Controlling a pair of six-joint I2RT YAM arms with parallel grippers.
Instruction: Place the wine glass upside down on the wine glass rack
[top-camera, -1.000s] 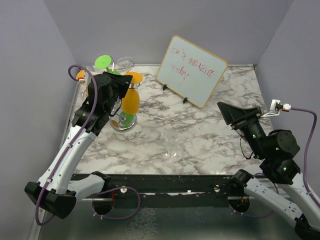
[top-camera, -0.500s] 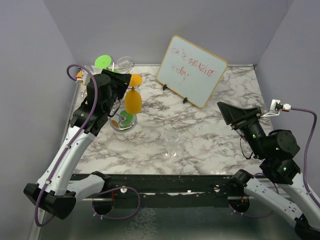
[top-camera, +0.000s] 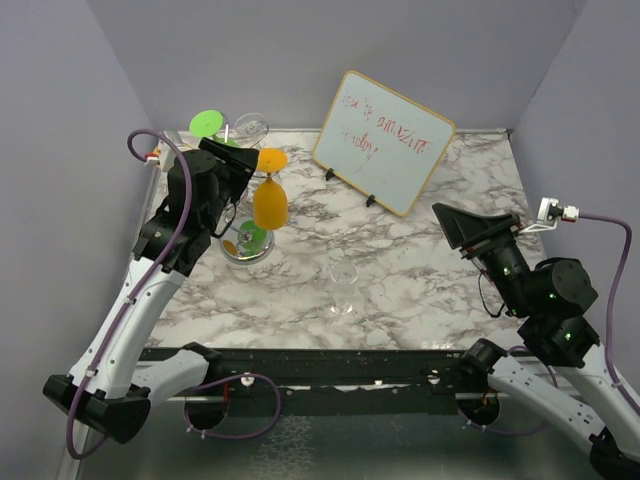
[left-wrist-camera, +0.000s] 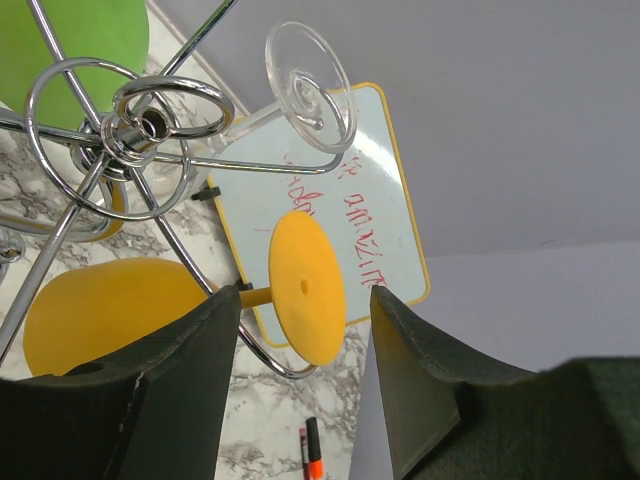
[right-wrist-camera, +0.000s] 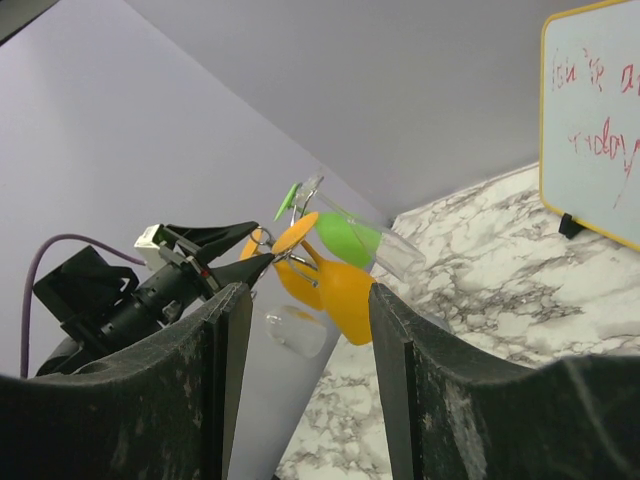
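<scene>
The silver wire wine glass rack (top-camera: 236, 253) stands at the back left; its ringed hub (left-wrist-camera: 140, 125) fills the left wrist view. An orange wine glass (top-camera: 270, 203) hangs upside down from one arm, its round foot (left-wrist-camera: 307, 287) above the wire. My left gripper (top-camera: 245, 165) is open just left of that foot, the foot lying between the fingers without touching them. Green (top-camera: 207, 123) and clear (top-camera: 250, 126) glasses also hang on the rack. A clear wine glass (top-camera: 343, 285) stands upright mid-table. My right gripper (top-camera: 455, 226) is open and empty at the right.
A whiteboard with red writing (top-camera: 383, 140) leans on its stand at the back centre. A red marker (left-wrist-camera: 312, 450) lies on the marble near it. Grey walls close in the left, back and right sides.
My left gripper has opened and let go of the orange glass's foot. The glass has swung from tilted to hanging straight down on the rack. The right arm has not moved.
</scene>
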